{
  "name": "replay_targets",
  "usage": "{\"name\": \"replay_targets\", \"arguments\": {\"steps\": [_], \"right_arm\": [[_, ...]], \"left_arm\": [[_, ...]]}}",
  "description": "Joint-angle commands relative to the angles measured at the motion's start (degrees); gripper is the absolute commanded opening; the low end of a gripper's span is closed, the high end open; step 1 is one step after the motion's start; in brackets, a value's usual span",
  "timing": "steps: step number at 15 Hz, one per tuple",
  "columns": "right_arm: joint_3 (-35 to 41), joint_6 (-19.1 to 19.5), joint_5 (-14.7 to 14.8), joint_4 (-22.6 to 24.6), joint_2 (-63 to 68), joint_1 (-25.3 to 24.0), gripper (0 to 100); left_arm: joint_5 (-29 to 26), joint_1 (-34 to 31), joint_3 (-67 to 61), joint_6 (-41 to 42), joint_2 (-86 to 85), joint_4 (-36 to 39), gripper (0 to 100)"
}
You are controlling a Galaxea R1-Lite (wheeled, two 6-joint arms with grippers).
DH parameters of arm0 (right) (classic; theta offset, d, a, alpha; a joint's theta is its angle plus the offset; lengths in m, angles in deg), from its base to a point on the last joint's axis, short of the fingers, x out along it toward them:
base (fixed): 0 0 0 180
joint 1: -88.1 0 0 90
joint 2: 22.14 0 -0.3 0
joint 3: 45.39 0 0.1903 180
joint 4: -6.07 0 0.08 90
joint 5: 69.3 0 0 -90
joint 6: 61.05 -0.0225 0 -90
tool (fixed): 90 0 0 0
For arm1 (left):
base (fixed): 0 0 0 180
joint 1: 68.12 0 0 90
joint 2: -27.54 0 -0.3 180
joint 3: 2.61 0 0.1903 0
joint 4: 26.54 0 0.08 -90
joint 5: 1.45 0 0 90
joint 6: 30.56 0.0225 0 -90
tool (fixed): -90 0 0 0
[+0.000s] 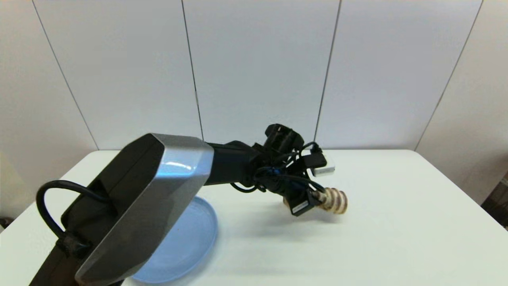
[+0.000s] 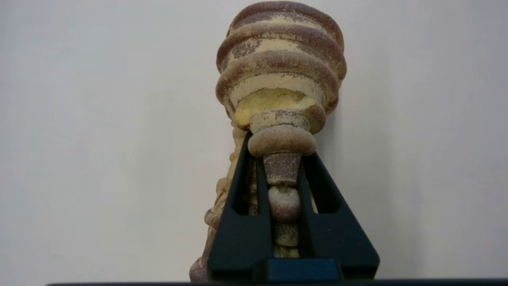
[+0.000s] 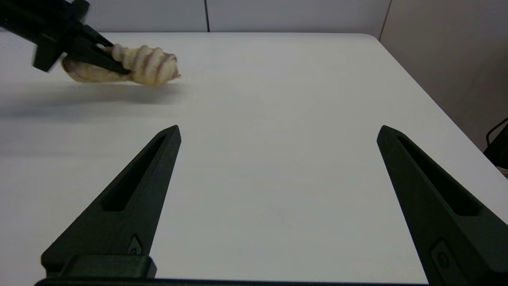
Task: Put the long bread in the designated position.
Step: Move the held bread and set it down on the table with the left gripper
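Tan long bread with dark brown crosswise stripes; pale blue plate; white table

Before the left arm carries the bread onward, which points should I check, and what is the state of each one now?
1. Left pincer shut on the long bread: ok.
2. Hold is centred on the loaf: ok; the fingers pinch it near its middle, and the larger ridged end sticks out past them.
3. Bread lifted off the white table: cannot tell.
4. Blue plate unoccupied: cannot tell, the left arm hides much of it.
5. Right pincer away from the bread: ok, open, with only bare table between its fingers.
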Motion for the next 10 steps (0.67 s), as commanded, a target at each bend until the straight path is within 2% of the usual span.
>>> {"name": "replay_targets", "arguments": {"steps": [1, 3, 6, 10], "right_arm": [[0.0, 0.0, 0.0, 0.0, 0.0, 0.0, 100], [0.0, -0.2, 0.0, 0.0, 0.0, 0.0, 100], [0.0, 0.0, 0.0, 0.0, 0.0, 0.0, 100], [0.0, -0.2, 0.0, 0.0, 0.0, 0.0, 100]], "left_arm": [[-0.1, -6.4, -1.9, 9.7, -9.2, -12.2, 0], [-0.1, -12.5, -4.2, 16.6, -14.6, -18.7, 0], [-0.6, -22.6, -6.1, 27.6, -18.9, -23.8, 0], [-6.4, -32.9, -6.2, 39.1, -19.6, -32.3, 0]]}}
